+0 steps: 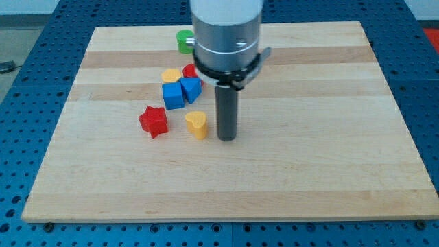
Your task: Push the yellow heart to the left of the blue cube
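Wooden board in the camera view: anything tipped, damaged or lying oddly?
Nothing stands out. The wooden board looks intact. The yellow heart block lies flat just left of my tip, below the two blue blocks. The red star block sits flat.

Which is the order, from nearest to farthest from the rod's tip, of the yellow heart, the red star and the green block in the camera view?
Measured from my tip:
1. Yellow heart, just to the view's left of the tip.
2. Red star, farther to the view's left, beyond the heart.
3. Green block, near the board's top edge, partly hidden behind the arm.
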`<action>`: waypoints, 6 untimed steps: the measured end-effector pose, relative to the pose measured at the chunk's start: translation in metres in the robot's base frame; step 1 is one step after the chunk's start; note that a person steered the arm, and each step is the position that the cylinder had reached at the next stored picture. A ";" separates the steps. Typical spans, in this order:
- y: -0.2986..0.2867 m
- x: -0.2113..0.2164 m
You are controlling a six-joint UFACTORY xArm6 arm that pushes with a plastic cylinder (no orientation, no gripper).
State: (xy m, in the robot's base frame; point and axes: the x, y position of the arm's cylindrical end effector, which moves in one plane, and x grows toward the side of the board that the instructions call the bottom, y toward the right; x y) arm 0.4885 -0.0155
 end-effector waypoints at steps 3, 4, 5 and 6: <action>-0.089 -0.033; -0.110 -0.048; -0.126 -0.059; -0.137 -0.066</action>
